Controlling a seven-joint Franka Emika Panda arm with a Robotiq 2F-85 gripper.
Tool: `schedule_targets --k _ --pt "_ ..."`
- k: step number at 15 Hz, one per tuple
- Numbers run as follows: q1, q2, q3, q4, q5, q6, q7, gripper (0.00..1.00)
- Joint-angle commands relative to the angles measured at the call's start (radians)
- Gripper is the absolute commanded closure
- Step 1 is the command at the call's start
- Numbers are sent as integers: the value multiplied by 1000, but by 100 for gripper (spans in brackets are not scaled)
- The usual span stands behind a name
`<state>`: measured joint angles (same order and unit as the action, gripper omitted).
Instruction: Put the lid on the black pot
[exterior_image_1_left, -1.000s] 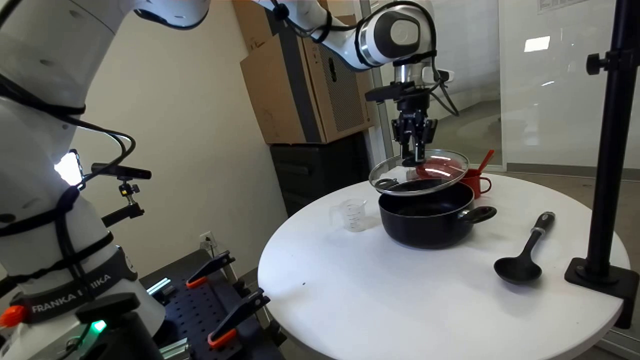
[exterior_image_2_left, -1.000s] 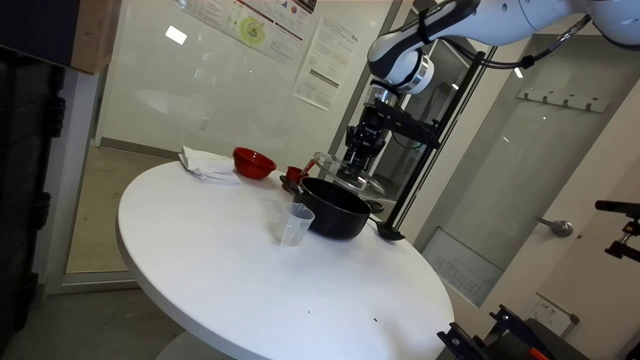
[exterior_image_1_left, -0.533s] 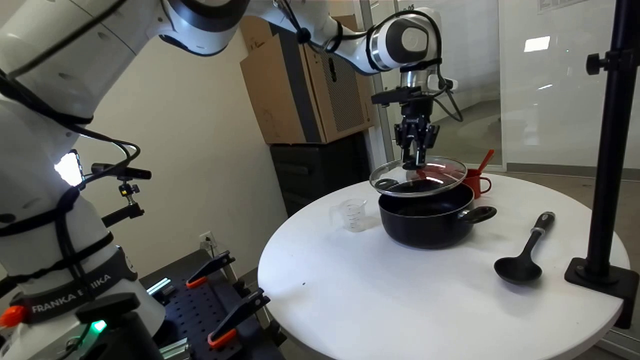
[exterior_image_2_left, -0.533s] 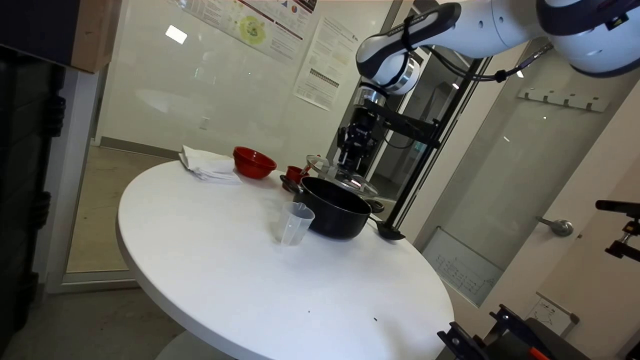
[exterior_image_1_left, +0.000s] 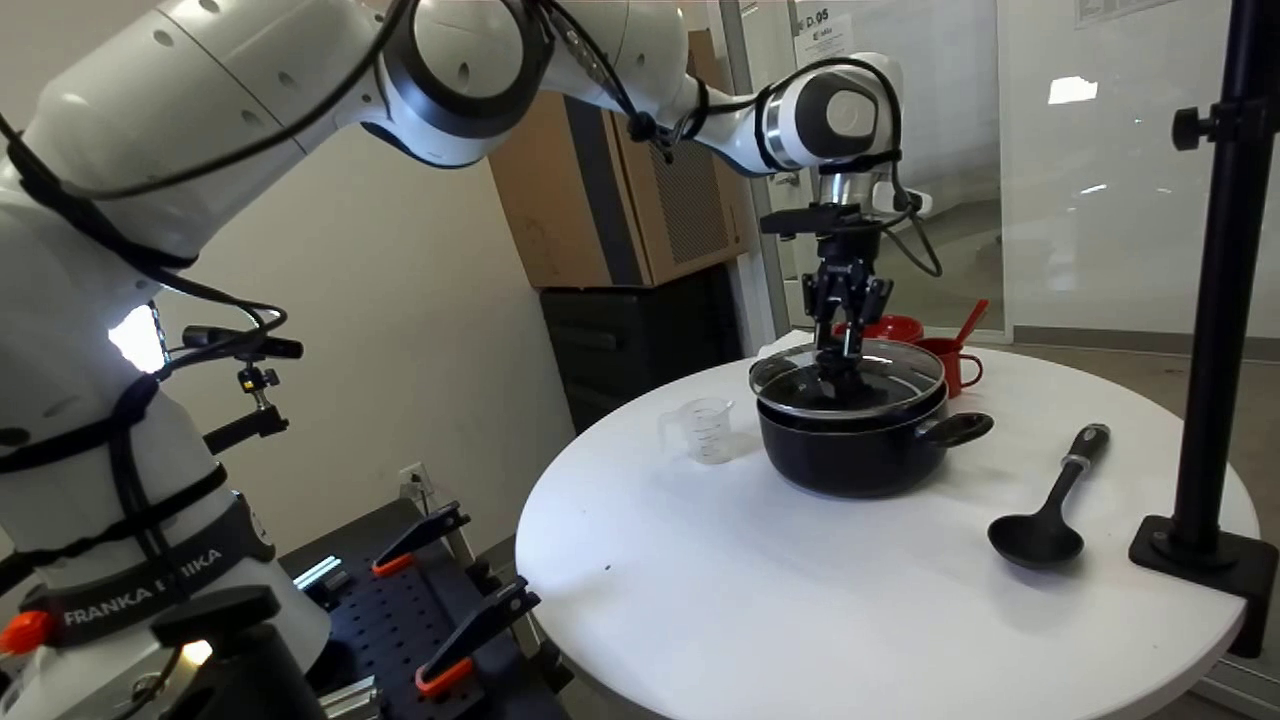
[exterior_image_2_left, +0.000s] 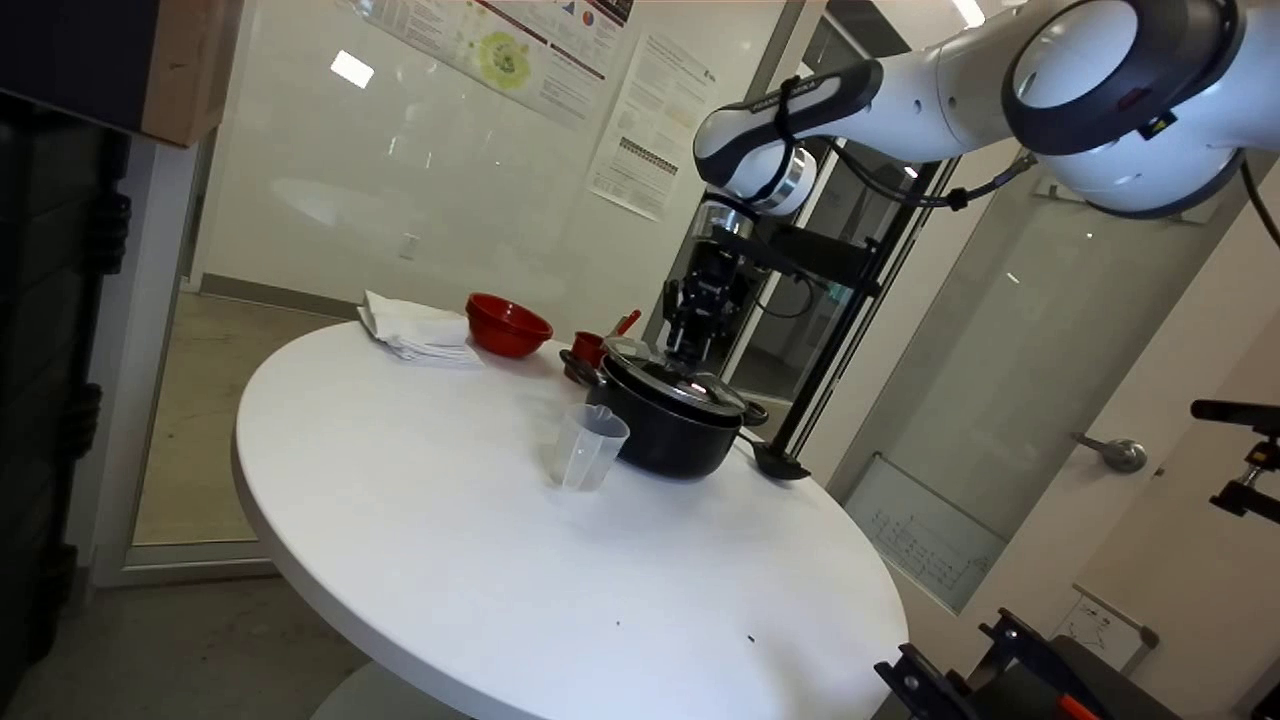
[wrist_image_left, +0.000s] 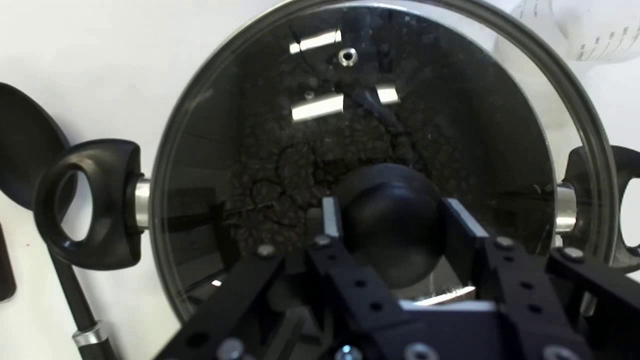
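The clear glass lid (exterior_image_1_left: 908, 378) hangs directly over the black pot (exterior_image_1_left: 850, 462), its metal rim at or just above the pot's rim. Whether it touches all round I cannot tell; it looks slightly tilted. In an exterior view the lid (exterior_image_2_left: 708, 394) covers the pot (exterior_image_2_left: 668, 440), with a narrow dark gap at the near side. My gripper (exterior_image_1_left: 840, 362) is above the lid's centre, pointing down. In the wrist view the gripper (wrist_image_left: 392, 216) has a finger on each side of the dark knob (wrist_image_left: 390, 235), shut on it. The pot's inside shows through the glass.
A clear measuring cup (exterior_image_1_left: 708, 432) stands beside the pot. A red mug (exterior_image_1_left: 945, 364) and red bowls (exterior_image_2_left: 508, 326) are behind it, with folded white cloth (exterior_image_2_left: 420, 332). A black ladle (exterior_image_1_left: 1038, 540) lies near a black pole (exterior_image_1_left: 1205, 330) at the table's edge.
My gripper has come down with the lid, from clearly above the pot to its rim. The lid is more level and better centred over the pot. The pot has not moved.
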<state>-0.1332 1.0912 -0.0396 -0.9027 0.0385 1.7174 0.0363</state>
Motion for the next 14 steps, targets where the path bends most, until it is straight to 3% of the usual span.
schedule_targets --k 1,6,14 --pt "7 83 2 157 3 -74 15 74" --pt "2 144 -4 219 -2 -105 17 74" --pt "-38 127 -8 174 5 -114 9 74"
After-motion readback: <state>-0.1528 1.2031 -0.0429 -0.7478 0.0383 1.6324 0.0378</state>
